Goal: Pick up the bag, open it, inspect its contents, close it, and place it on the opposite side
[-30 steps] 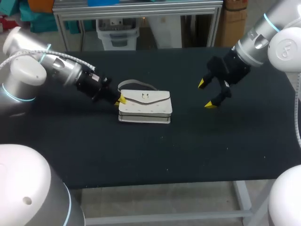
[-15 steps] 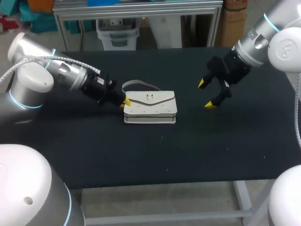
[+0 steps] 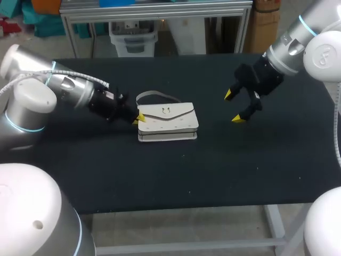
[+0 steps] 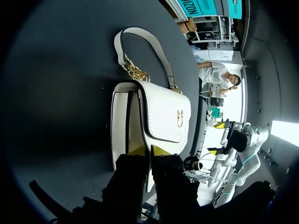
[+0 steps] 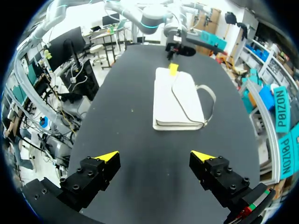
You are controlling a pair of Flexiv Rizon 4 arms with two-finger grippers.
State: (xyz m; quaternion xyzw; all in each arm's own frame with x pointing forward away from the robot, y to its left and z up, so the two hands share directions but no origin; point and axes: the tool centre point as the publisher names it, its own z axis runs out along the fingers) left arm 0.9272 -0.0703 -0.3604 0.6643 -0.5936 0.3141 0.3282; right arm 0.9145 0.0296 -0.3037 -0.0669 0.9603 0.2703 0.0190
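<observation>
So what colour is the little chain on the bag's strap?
Gold. The chain on the white bag shows best in the left wrist view.

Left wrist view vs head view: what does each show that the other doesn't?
Left wrist only: gold chain links joining the strap to the bag, and the left gripper pinching the bag's end edge between its yellow tips. Head only: the left arm along its length, and the table front edge. Both: white bag lying flat, flap closed; right gripper open, apart from it.
</observation>
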